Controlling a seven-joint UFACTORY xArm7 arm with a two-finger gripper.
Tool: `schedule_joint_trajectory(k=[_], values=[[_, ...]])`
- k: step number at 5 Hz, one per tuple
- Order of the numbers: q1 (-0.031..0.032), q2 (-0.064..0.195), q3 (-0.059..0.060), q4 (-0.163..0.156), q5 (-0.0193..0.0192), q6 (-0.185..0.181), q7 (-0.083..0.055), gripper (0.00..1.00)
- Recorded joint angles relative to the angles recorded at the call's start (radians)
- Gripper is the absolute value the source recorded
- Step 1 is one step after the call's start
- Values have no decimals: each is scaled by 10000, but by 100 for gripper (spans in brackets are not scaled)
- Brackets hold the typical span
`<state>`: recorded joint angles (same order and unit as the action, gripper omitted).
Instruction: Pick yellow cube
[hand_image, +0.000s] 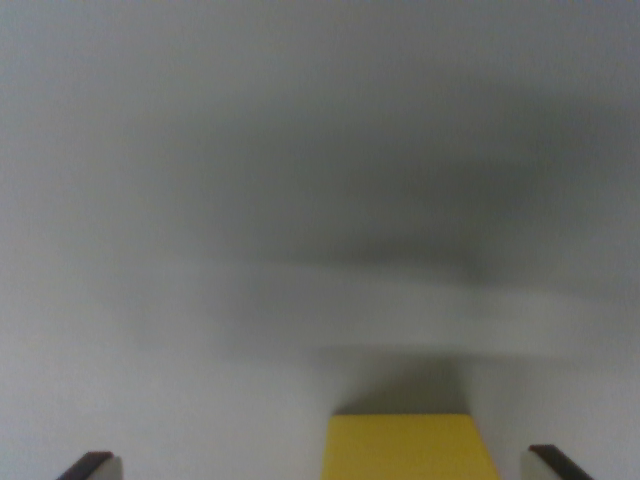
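Note:
The yellow cube (408, 447) shows at the bottom edge of the wrist view, slightly right of centre, only its top face visible. My gripper (325, 466) straddles it: one dark fingertip (90, 466) peeks in at the bottom left and the other fingertip (553, 464) at the bottom right. A clear gap separates each finger from the cube, wider on the left. The jaws stand open and hold nothing. The cube casts a dark shadow just beyond its far edge.
A plain grey-white surface (200, 150) fills the whole view, blurred, with a broad soft shadow across the middle and upper right.

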<state>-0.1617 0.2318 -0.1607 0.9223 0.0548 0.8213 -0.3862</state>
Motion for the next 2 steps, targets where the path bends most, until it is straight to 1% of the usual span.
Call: schedule_joint_trajectory(k=[1,2], values=[[0,0,0,0,0,0,0,0],[-56,93,-52,-244,33,-301,-143,0]])
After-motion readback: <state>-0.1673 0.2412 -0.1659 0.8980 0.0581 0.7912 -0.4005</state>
